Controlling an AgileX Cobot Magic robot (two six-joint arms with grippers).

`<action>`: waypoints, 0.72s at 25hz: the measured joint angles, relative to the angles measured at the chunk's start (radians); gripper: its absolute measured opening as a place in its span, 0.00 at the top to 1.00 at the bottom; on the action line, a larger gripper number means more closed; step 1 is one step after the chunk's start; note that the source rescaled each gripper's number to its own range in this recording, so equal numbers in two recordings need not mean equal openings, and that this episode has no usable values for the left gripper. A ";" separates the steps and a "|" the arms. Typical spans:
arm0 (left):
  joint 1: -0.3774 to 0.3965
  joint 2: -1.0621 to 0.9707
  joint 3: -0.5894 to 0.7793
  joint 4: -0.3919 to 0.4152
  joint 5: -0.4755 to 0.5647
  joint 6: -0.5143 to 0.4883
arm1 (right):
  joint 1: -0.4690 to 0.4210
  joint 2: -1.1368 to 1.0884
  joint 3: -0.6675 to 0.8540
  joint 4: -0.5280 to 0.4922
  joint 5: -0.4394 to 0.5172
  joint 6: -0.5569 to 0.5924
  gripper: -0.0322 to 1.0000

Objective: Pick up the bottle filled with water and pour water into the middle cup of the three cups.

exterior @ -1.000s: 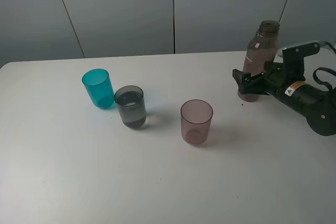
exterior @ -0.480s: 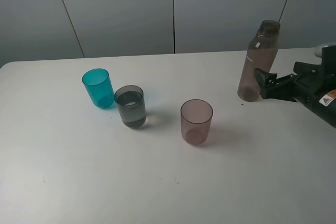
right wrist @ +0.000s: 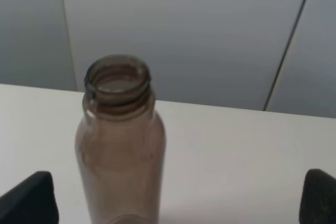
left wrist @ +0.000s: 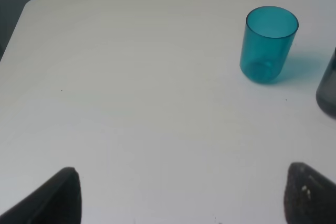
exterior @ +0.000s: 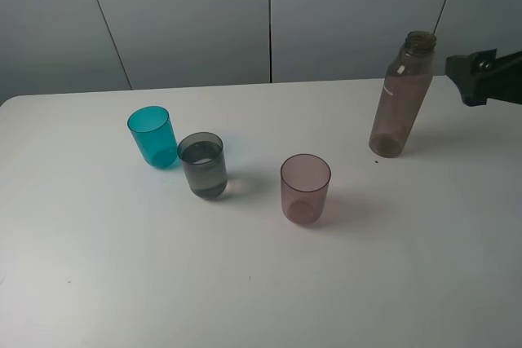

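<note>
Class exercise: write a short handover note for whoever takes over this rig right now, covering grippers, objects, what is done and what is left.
Right gripper: open, empty, off the bottle.
Left gripper: open, empty, near the teal cup.
The bottle stands upright, uncapped, at the table's far right.
The grey middle cup holds water; the pink cup looks empty.
Pouring appears done; nothing obvious is left.

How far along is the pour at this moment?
Done, it seems: the middle cup holds liquid, and the bottle stands upright on the table, uncapped and released. In hand: nothing; the right end effector sits open beside the bottle, the left end effector open near the teal cup. Nothing obvious remains.
</note>
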 joint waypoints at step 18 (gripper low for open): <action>0.000 0.000 0.000 0.000 0.000 0.000 | 0.000 -0.542 -0.367 0.196 1.200 -0.126 0.00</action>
